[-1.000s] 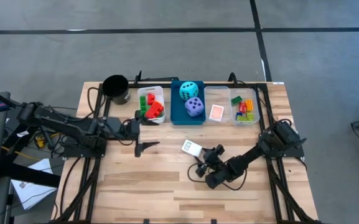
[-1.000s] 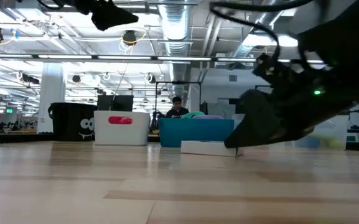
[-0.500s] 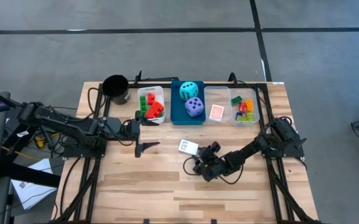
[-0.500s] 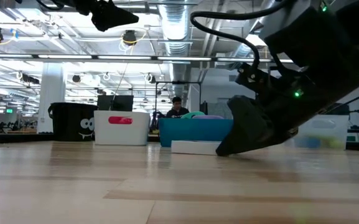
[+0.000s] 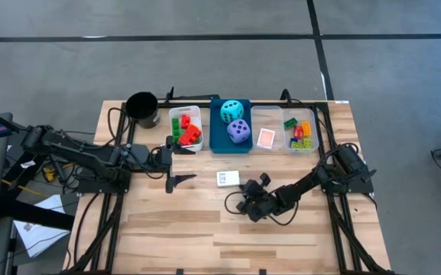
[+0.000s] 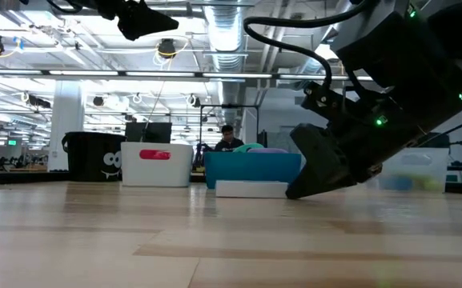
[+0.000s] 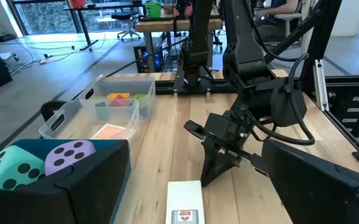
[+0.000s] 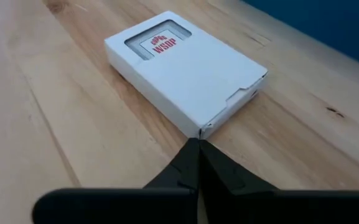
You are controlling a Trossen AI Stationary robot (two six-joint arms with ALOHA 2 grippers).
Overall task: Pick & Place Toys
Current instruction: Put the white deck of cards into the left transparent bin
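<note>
A white card box (image 5: 228, 179) lies flat on the table in front of the blue bin (image 5: 222, 142); it also shows in the low view (image 6: 251, 189) and the left wrist view (image 7: 184, 202). My right gripper (image 5: 244, 190) is shut, and its tips (image 8: 195, 148) stand at one corner of the box. My left gripper (image 5: 176, 162) hangs open above the table's left half, clear of everything. A cyan die (image 5: 231, 110) and a purple die (image 5: 238, 131) sit in the blue bin. Bricks fill the white bin (image 5: 186, 131) and a clear bin (image 5: 303, 134). My right gripper meets the card box at one corner (image 8: 200, 132) with the joined tips of its shut fingers. The fingers slant down low over the table, coming from the near right. The box rests flat on the wood, its label side up.
A black cup (image 5: 142, 109) stands at the far left. A second clear bin (image 5: 266, 137) holds an orange card. The bins stand in a row along the far edge. A person (image 6: 227, 138) sits far off in the room behind.
My right gripper has gone down a little, low over the wood. The card box has slid a little toward the left and far edges and turned about, so that it now lies more square to the table.
</note>
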